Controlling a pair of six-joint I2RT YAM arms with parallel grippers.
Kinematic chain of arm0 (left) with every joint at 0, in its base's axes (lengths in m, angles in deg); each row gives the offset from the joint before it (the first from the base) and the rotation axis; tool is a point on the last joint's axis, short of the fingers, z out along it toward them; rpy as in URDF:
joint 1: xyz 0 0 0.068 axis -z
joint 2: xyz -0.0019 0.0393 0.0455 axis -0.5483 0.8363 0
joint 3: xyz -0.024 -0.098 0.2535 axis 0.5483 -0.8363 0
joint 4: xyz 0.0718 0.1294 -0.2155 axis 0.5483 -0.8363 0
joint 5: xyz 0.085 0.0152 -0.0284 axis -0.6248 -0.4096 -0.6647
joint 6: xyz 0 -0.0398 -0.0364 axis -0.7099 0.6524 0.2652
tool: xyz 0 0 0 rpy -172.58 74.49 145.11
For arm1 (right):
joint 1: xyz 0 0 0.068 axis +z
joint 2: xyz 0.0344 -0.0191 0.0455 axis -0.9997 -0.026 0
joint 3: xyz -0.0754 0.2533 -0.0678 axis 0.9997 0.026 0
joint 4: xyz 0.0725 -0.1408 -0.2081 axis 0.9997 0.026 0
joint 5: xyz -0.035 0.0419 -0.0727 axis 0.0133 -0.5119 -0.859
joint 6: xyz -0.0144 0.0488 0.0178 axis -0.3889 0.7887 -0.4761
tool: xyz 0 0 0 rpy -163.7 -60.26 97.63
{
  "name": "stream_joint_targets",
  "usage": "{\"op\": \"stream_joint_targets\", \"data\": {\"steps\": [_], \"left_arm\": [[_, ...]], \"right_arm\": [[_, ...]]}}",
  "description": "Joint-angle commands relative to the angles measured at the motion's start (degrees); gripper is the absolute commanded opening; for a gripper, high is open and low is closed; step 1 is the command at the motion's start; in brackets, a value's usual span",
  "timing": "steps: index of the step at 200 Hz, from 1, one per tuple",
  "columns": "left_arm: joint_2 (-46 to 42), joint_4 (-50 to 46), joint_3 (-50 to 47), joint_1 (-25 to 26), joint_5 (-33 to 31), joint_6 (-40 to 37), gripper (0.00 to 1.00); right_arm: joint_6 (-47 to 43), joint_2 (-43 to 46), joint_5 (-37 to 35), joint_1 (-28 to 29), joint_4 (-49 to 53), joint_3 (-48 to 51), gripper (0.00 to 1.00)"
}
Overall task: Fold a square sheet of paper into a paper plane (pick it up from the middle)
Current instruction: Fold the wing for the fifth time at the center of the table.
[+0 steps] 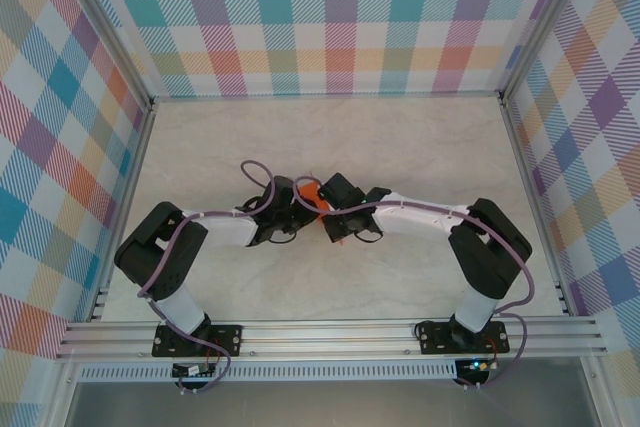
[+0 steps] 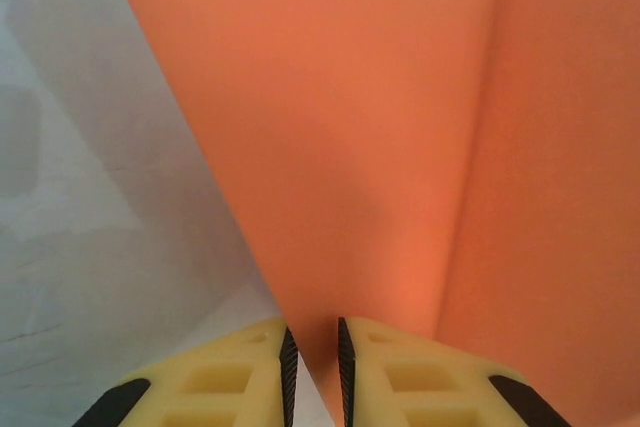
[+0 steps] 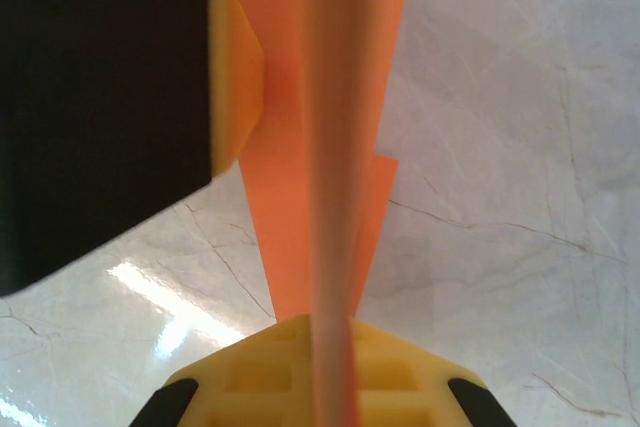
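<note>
The orange paper (image 1: 311, 191) is gripped by the right hand only, middle of the tabletop (image 1: 400, 147).
Top view: left hand (image 1: 298, 209) and right hand (image 1: 326, 215) meet at it. Left wrist: left hand (image 2: 313, 365) nearly closed, fingers still parted around the edge of the creased orange paper (image 2: 380, 147). Right wrist: right hand (image 3: 330, 352) closed on the orange paper (image 3: 285, 197), seen edge-on.

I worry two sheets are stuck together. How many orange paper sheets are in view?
1: a folded orange sheet mid-table, pinched by the right tool, the left tool still open around its edge. A second stuck flat against it would be hidden.
</note>
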Motion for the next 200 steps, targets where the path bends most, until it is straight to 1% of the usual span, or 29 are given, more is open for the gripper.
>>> {"op": "stream_joint_targets", "data": {"steps": [1,44,73,96,118,184,200], "left_arm": [[-0.58,0.87,-1.54,0.09,-1.52,0.37,0.20],[-0.86,0.36,-3.08,0.08,-1.80,0.39,0.16],[-0.76,-0.69,-3.40,0.09,-1.98,0.28,0.13],[-0.76,-1.47,-3.31,0.09,-2.17,0.30,0.11],[-0.76,-2.29,-2.99,0.09,-2.17,0.27,0.11],[-0.67,-3.19,-2.62,0.09,-2.18,0.14,0.11],[-0.58,-3.18,-2.51,0.09,-2.03,0.16,0.11]], "right_arm": [[-1.42,-2.24,-0.91,1.29,1.47,-1.99,0.03],[1.38,-4.22,4.70,2.23,-0.59,-2.08,0.03],[3.36,-4.64,7.99,2.23,-2.11,-1.90,0.07],[4.68,-3.61,7.20,2.23,-1.48,-2.29,0.15],[5.62,-2.28,6.45,2.23,-0.53,-2.47,0.20],[9.23,-1.19,3.74,2.31,3.08,-3.00,0.22],[9.67,-0.91,3.03,2.77,3.53,-3.00,0.26]]}}
